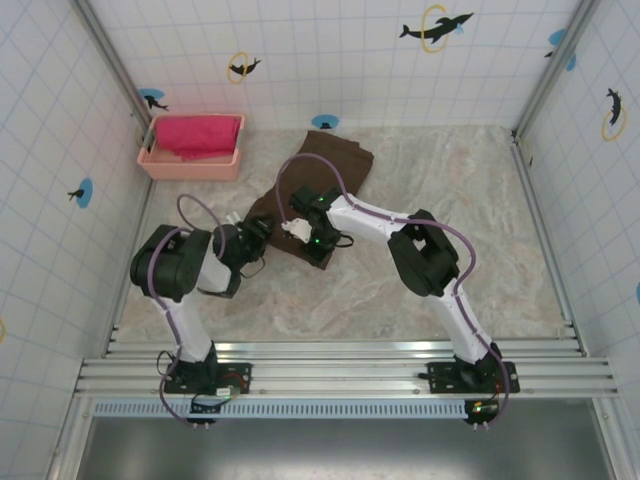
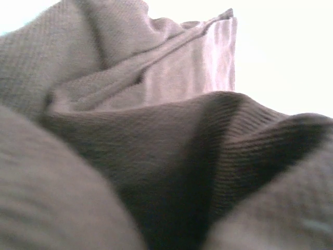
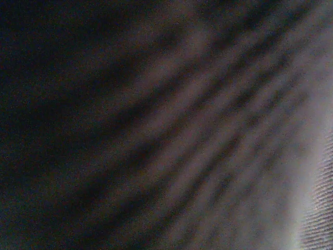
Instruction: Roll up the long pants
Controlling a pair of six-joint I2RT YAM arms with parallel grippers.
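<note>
Right claw (image 1: 303, 236) is down on the long pants (image 1: 338, 160) with its jaws closed. Its tips are hidden from above, so I cannot tell whether fabric is pinched between them. Its wrist camera looks from very close at dark brown cloth, blurred, with shadowed creases running diagonally and a paler ribbed weave at the lower right corner. Left claw (image 1: 262, 231) sits just to the left of the right claw, at the near left edge of the same garment. How wide its jaws stand I cannot tell, since its fingers are hidden. In its wrist camera, soft brown knit bunches up in thick folds close in front, and behind them a flatter, paler panel with a seam stands against bright light. Beyond both claws, farther from the robot and slightly to the right, the pants stretch away as a flat folded brown strip on the marbled tabletop (image 1: 450, 180). Beyond and to the left of the left claw, a pink basket (image 1: 190, 162) holds a bright pink cloth (image 1: 200, 133), well apart from the pants.
</note>
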